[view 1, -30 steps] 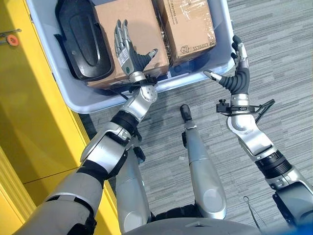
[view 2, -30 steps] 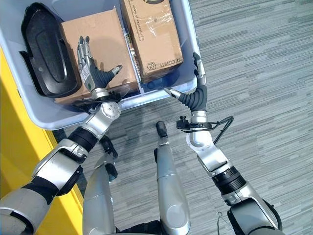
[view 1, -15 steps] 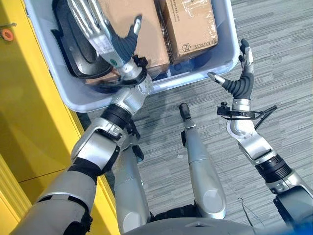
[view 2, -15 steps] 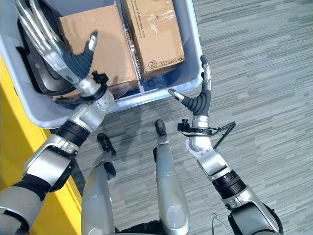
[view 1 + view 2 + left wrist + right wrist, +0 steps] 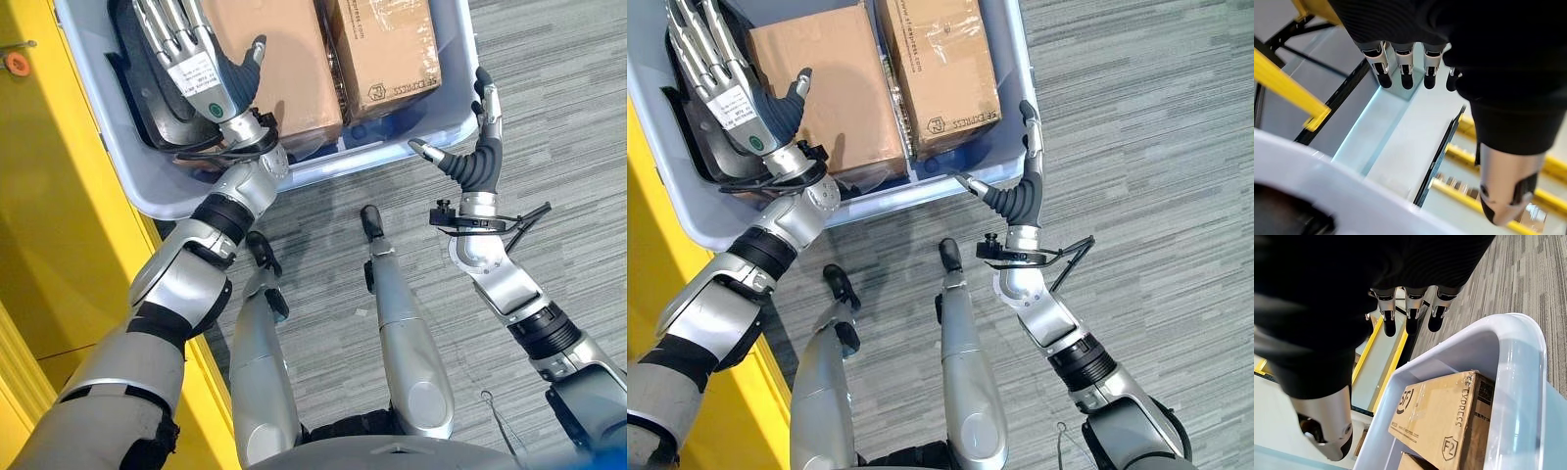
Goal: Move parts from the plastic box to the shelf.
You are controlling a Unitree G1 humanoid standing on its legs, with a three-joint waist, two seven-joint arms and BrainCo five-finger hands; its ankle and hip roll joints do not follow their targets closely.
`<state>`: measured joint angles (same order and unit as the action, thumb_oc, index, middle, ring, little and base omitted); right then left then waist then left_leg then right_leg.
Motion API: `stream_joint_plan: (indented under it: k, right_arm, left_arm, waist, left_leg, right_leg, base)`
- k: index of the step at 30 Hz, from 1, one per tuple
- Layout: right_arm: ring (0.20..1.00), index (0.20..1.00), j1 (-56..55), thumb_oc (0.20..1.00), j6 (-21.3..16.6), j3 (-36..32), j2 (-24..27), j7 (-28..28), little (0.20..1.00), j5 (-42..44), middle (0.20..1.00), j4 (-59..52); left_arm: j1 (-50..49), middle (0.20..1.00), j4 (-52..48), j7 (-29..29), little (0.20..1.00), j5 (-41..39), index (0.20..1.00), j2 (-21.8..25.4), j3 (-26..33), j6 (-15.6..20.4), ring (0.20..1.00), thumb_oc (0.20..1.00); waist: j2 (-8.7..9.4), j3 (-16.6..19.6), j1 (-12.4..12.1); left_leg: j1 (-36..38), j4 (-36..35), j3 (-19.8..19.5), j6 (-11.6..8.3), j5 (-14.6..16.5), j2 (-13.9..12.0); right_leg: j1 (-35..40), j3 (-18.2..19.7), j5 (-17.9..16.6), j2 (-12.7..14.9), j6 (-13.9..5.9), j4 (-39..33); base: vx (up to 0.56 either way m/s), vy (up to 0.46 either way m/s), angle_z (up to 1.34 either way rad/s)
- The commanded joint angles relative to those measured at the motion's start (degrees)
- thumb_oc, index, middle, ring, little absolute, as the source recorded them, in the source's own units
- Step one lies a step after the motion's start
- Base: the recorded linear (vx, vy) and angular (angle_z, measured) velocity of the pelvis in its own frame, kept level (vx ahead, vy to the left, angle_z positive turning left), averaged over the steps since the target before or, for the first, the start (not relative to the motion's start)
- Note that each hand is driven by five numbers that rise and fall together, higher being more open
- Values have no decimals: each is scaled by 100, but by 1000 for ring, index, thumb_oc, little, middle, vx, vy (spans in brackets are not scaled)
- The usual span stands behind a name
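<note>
Two cardboard boxes (image 5: 828, 93) lengthwise side by side in plastic box (image 5: 1014, 73), left hand (image 5: 735, 93) and right hand (image 5: 1019, 191) both open-fingered.

Two cardboard boxes (image 5: 279, 59) (image 5: 384, 49), one black part (image 5: 157, 78), one plastic box (image 5: 118, 166)

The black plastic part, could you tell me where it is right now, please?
In the left eye view the black plastic part lies inside the plastic box, at its left end beside the cardboard boxes, partly beneath the raised left hand.
</note>
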<state>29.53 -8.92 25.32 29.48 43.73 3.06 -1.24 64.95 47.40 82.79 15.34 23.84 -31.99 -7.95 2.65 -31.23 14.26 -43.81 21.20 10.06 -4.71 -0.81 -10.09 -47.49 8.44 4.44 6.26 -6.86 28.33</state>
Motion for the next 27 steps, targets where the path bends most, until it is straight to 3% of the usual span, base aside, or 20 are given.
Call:
stream_joint_plan:
  k: [1,4,6,9,13,16,20,21,23,27]
  right_arm:
    - [1000,1000,-15,1000,-372,-164,-128,87,1000,-181,1000,-130]
    - [1000,1000,-25,1000,-428,-168,-126,160,1000,-225,1000,-103]
    - [1000,1000,13,1000,-361,-158,-95,195,1000,-291,1000,-51]
    - [1000,1000,-3,1000,-371,-189,-78,180,1000,-365,1000,-5]
    - [1000,1000,-127,1000,-426,-211,-87,354,1000,-265,1000,-8]
    - [1000,1000,-155,1000,-483,-271,-56,220,1000,-114,1000,-10]
    - [1000,1000,-176,1000,-532,-252,-91,156,1000,-10,1000,23]
    - [1000,1000,-175,1000,-546,-221,-55,95,1000,70,1000,62]
    - [1000,1000,-160,1000,-545,-208,-47,68,1000,108,1000,90]
    - [1000,1000,-67,1000,-621,-168,-34,-58,1000,202,1000,232]
  left_arm:
    - [46,1000,245,-91,1000,-267,1000,-61,258,322,1000,1000]
    - [22,1000,276,-104,1000,-333,1000,-113,263,325,1000,1000]
    - [-64,1000,400,32,1000,-1074,1000,-237,455,596,1000,1000]
    - [-141,1000,440,307,1000,-1346,1000,-273,670,630,1000,1000]
    - [-281,1000,554,170,1000,-1341,1000,-197,981,690,1000,1000]
    - [-292,1000,616,272,1000,-1495,1000,-166,1075,696,1000,1000]
    - [-255,1000,678,-370,1000,-1077,1000,-93,960,671,1000,1000]
    - [-181,1000,691,-764,1000,-1144,1000,-98,814,563,1000,1000]
    - [-151,1000,729,-868,1000,-1249,1000,-101,764,534,1000,1000]
    - [46,1000,956,-1904,1000,-1080,1000,-61,451,571,1000,1000]
  waist:
    - [81,143,16]
    - [105,143,9]
    - [138,143,3]
    - [195,143,-3]
    - [432,143,-62]
    - [512,143,-70]
    - [579,143,-93]
    - [608,143,-93]
    - [617,143,-86]
    - [664,143,-42]
  left_leg:
    - [106,-98,171,130,349,524]
    - [57,-59,177,139,369,527]
    - [-40,35,172,126,404,521]
    - [-117,155,153,149,467,520]
    - [-273,305,91,208,564,448]
    - [-382,350,50,230,610,448]
    - [-455,391,32,280,636,434]
    - [-466,387,19,300,630,446]
    - [-470,394,20,303,634,444]
    - [-549,498,28,350,706,413]
  right_leg:
    - [179,-618,779,-657,492,660]
    - [134,-632,768,-662,488,663]
    - [48,-640,780,-663,504,684]
    - [-11,-647,774,-661,503,703]
    - [-93,-741,713,-697,468,705]
    - [-203,-754,716,-721,442,759]
    - [-256,-785,656,-727,426,747]
    - [-273,-800,634,-743,413,766]
    - [-277,-805,626,-742,411,764]
    - [-379,-808,587,-739,392,801]
  base:
    - [0,0,0]
    - [2,13,0]
    - [14,70,1]
    - [3,3,1]
    - [-7,-65,8]
    - [-5,-30,4]
    - [-4,-29,4]
    - [2,-39,9]
    - [2,-11,6]
    - [0,0,0]
